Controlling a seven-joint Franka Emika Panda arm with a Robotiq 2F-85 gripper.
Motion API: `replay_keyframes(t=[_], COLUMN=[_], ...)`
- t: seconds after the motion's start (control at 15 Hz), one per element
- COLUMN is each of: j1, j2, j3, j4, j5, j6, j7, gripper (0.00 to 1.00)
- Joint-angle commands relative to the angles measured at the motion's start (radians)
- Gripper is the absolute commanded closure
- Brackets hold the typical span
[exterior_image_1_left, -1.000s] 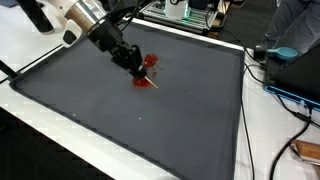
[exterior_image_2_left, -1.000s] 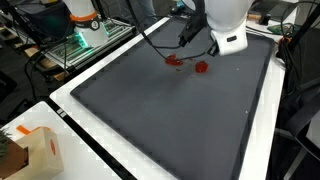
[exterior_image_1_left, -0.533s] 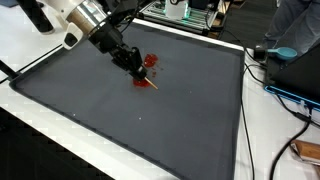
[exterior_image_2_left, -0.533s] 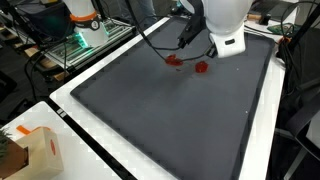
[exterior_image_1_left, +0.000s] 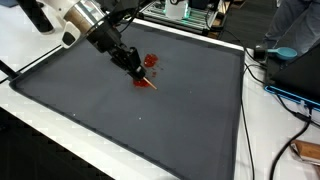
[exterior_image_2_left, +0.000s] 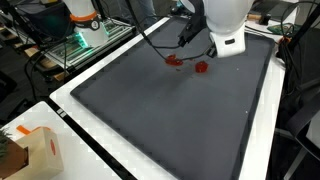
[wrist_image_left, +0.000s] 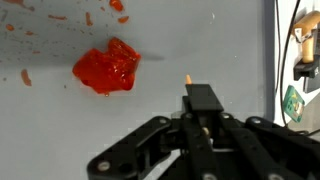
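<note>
Clamping stick (wrist_image_left: 187, 78), tip pointing past jaws

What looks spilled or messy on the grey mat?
A red blob lies on the mat, with red specks scattered near it, like a spill. The jaws pinch a thin stick just beside it.

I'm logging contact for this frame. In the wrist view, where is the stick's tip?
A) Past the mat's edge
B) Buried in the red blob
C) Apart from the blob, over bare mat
C: in the wrist view the stick ends to one side of the blob, with a strip of bare mat showing between them.
</note>
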Motion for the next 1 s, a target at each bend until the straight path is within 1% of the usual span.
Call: replay_keyframes(t=[0.0, 0.67, 0.93], j1=[0.006, 0.029, 0.05], j2=[-0.009, -0.068, -0.096], j3=[-0.009, -0.032, -0.048], j4=[0.0, 0.017, 0.024], j5=[-0.002, -0.047, -0.114], j6=[0.007, 0.004, -0.006], j7=[0.039, 0.134, 0.193], gripper=[0.97, 0.97, 0.97])
